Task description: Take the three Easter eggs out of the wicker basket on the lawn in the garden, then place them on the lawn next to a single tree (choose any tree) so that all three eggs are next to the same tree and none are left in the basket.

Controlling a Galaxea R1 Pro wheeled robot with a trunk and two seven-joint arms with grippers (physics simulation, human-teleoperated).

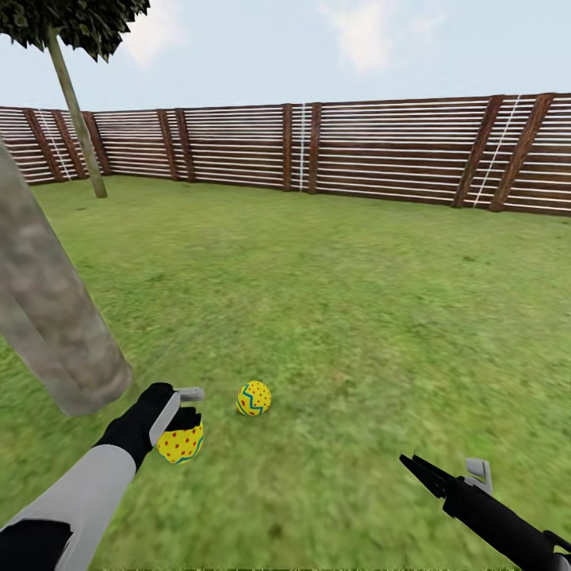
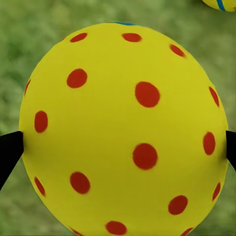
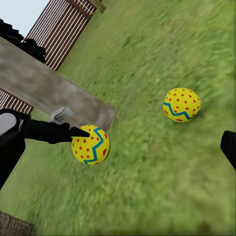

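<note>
Lawn (image 1: 357, 333): left jaws (image 1: 184, 416) clamp half-hidden egg (image 1: 181, 444); right jaws (image 1: 444, 469) cut off, state unclear

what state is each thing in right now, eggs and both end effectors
held egg: gripped in the left end effector, just above the lawn, close to the tree trunk
other egg: lying free on the lawn, beside the held one
left end effector: shut on the held egg, a finger pressed to each side
right end effector: holding nothing, low over the lawn; open or shut is unclear
</note>
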